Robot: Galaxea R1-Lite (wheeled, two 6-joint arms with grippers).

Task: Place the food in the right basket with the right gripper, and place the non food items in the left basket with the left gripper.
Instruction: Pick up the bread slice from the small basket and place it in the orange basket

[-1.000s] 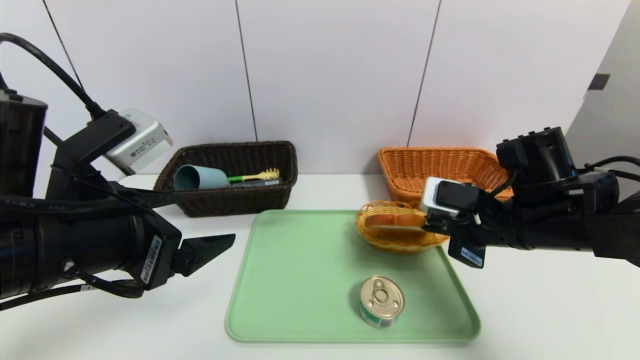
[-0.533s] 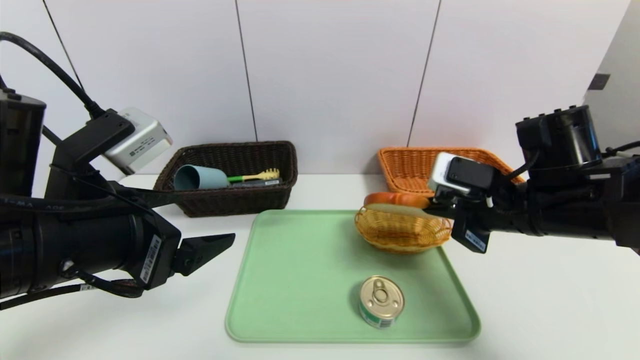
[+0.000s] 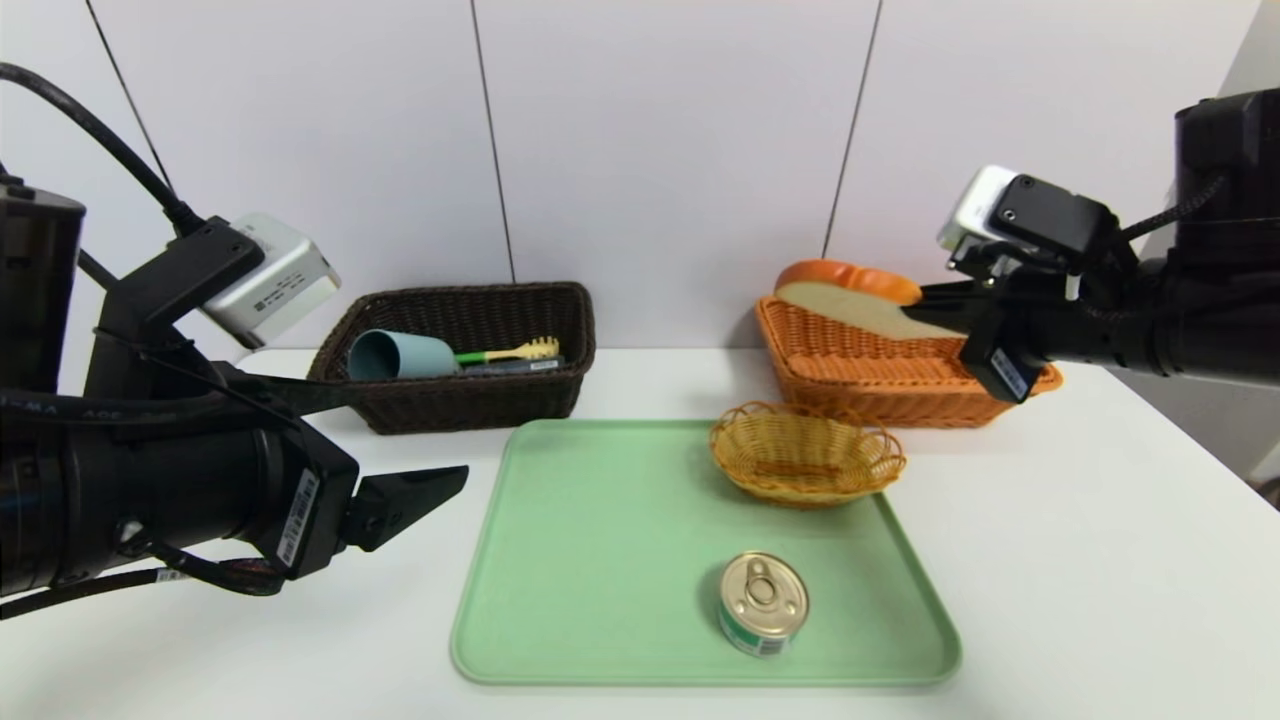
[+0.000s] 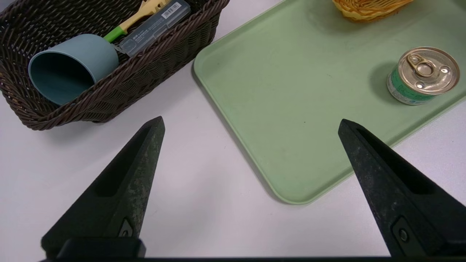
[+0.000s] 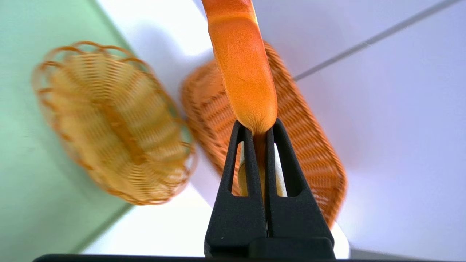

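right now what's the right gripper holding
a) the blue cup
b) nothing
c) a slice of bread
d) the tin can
c: the right gripper is shut on the slice of bread, holding it up over the orange basket, while the tin can sits on the green tray and the blue cup lies in the dark basket.

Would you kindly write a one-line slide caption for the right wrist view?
Right gripper shut on a bread slice, held above the orange basket, beside the small wicker basket.

No legible text, seemingly.
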